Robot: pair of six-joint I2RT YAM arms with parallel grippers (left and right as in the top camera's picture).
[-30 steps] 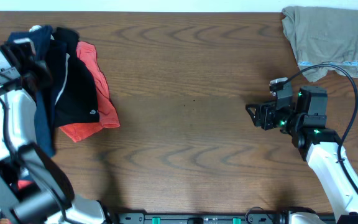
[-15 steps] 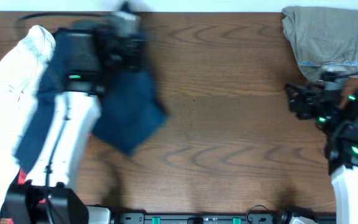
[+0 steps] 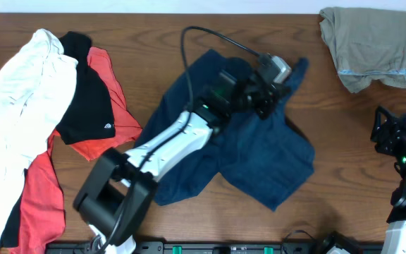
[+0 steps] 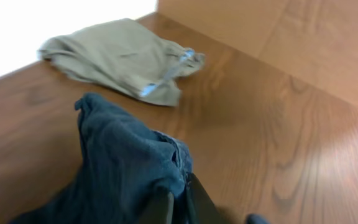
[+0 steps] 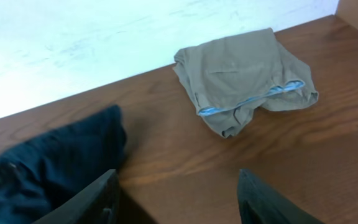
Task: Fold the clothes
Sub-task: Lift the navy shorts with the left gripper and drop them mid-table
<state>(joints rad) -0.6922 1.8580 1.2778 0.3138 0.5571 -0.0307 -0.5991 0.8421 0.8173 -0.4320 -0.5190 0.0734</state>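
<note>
The dark navy-blue shorts (image 3: 259, 166) lie loosely spread on the middle of the table. My left gripper (image 3: 272, 95) is over their upper right part. In the left wrist view it (image 4: 179, 205) is shut on a bunched fold of the navy fabric (image 4: 123, 168). My right gripper (image 3: 380, 132) is at the right table edge. In the right wrist view it (image 5: 179, 199) is open and empty, with the navy shorts (image 5: 55, 162) off to its left. The khaki piece (image 3: 368, 42) lies at the back right; it also shows in the left wrist view (image 4: 117, 59) and the right wrist view (image 5: 244, 74).
A pile lies at the left: a white garment (image 3: 27, 99), a black one (image 3: 83, 102) and coral-red ones (image 3: 115, 106). My left arm (image 3: 168, 144) reaches across the table from the front left. A cable (image 3: 203, 39) loops above the shorts.
My left gripper has swung from the left pile to the middle, dragging the navy shorts, which now lie spread there. My right arm has drawn back to the right edge.
</note>
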